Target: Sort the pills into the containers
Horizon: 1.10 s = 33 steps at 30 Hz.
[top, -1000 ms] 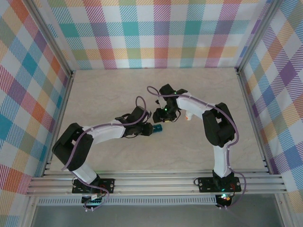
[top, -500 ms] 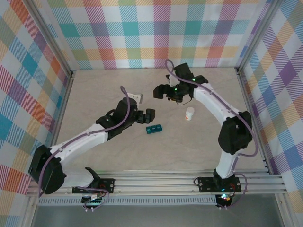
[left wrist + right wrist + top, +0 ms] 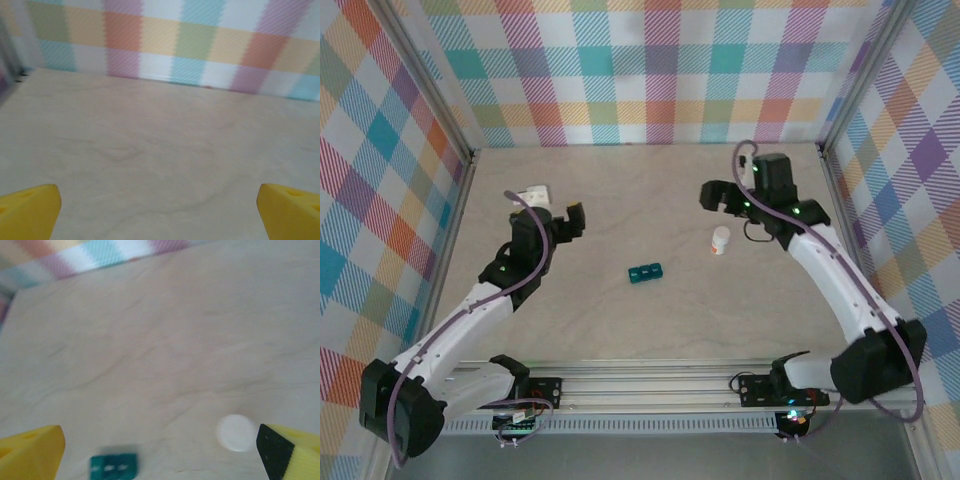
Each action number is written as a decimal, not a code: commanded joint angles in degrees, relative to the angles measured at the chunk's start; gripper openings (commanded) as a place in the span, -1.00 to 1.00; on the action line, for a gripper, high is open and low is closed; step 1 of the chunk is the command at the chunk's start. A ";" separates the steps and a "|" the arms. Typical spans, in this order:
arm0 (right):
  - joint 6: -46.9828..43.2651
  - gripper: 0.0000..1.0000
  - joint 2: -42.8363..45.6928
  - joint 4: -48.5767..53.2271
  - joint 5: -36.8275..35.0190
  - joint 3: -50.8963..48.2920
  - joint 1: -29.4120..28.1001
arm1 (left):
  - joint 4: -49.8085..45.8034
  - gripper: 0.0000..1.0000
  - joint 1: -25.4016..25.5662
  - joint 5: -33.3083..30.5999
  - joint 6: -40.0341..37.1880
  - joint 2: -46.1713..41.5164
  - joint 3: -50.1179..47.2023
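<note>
Table: I take the containers as my landmark | left gripper well to their left, fingers spread, holding nothing | right gripper beyond them to the right, fingers spread, holding nothing | white bottle standing near their right | containers mid-table, nothing touching them | pills too small for me to make out, but both arms are drawing back, so I judge the sorting is finished.

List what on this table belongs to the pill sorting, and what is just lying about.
Belongs to the job:
teal-green three-compartment strip, mid-table, apart from both arms

white bottle, standing to the right of the strip, not touching it

Just lying about:
nothing that I can see
</note>
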<state>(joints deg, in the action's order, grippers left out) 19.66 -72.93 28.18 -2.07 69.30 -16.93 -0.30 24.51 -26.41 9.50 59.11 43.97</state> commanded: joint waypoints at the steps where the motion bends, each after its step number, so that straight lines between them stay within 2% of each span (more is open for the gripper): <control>1: -1.26 0.98 4.96 -10.87 -12.61 -7.07 3.10 | 6.70 1.00 -4.22 -3.37 -2.34 -1.72 -3.00; 5: -2.70 0.98 7.83 -16.72 -16.56 -13.52 6.68 | 8.56 1.00 -7.19 -5.62 -5.06 -2.57 -6.77; 9: -3.83 0.98 8.14 -19.84 -16.53 -18.00 9.54 | 12.82 1.00 -10.10 -4.88 -7.13 -5.42 -13.58; 13: -6.46 0.98 9.14 -25.97 -16.98 -24.54 10.60 | 17.88 1.00 -13.04 -4.00 -7.66 -3.86 -19.30; 17: -9.70 0.98 8.85 -33.59 -17.33 -30.85 10.86 | 24.32 1.00 -15.24 0.78 -8.00 2.29 -20.93; 22: -14.20 0.98 5.86 -45.50 -16.81 -38.03 10.95 | 32.74 1.00 -15.59 6.10 -8.00 11.13 -22.28; 26: -18.08 0.98 0.42 -59.64 -16.93 -44.06 10.95 | 38.09 1.00 -15.60 8.16 -8.65 18.12 -21.74; 27: -18.51 0.98 -1.18 -63.57 -16.84 -45.76 11.04 | 36.16 1.00 -15.67 8.97 -9.38 19.31 -20.30; 32: -17.82 0.98 -10.00 -81.62 -16.04 -50.68 11.47 | 43.27 1.00 -17.14 13.19 -12.22 24.81 -20.74; 33: -18.26 0.98 -10.80 -81.70 -15.14 -50.44 11.48 | 43.91 1.00 -17.35 13.80 -12.13 25.66 -20.52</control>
<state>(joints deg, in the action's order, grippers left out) 3.25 -82.00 -39.11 -18.35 19.44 -5.89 37.04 8.64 -15.99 -1.04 83.22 22.44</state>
